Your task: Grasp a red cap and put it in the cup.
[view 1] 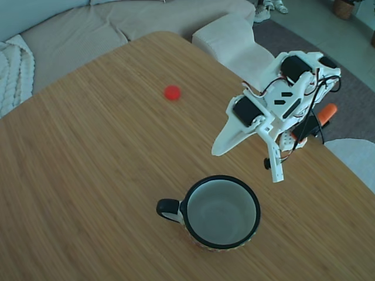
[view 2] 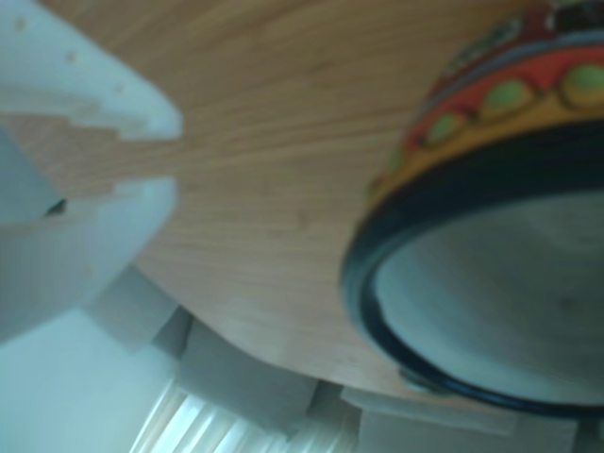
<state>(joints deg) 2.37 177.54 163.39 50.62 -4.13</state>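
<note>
A wooden table (view 1: 88, 175) with fine bamboo-like grain fills most of the fixed view. A small red cap (view 1: 172, 92) lies flat on it toward the far side, alone, with bare wood all around it. Near the front edge stands the cup (view 1: 222, 212), a wide mug with a black rim and a pale grey inside that holds nothing visible; its black handle (view 1: 168, 208) points left. The cap and the cup are well apart, with nothing lying between them.

At the right, the white robot arm (view 1: 287, 99) leans over the table edge, with black motors, thin red and black wires, and an orange-red clamp handle (view 1: 328, 111) behind it. Its gripper (view 1: 249, 155) hangs in the air just beyond and to the right of the cup, holding nothing. The two fingers are spread apart: a broad white one (view 1: 231, 137) points left, a slim one (view 1: 275, 167) points down toward the cup's far right rim.

In the other view, which is blurred and tilted, the white fingers (view 2: 85, 160) fill the left side with a narrow gap between them, and the cup (view 2: 491, 189) looms at right, its outer wall banded in orange, yellow and green.

Beyond the table sit a beige sofa (view 1: 117, 29) with a white knitted throw (view 1: 14, 70) at the far left. No writing or brand mark can be read anywhere.
</note>
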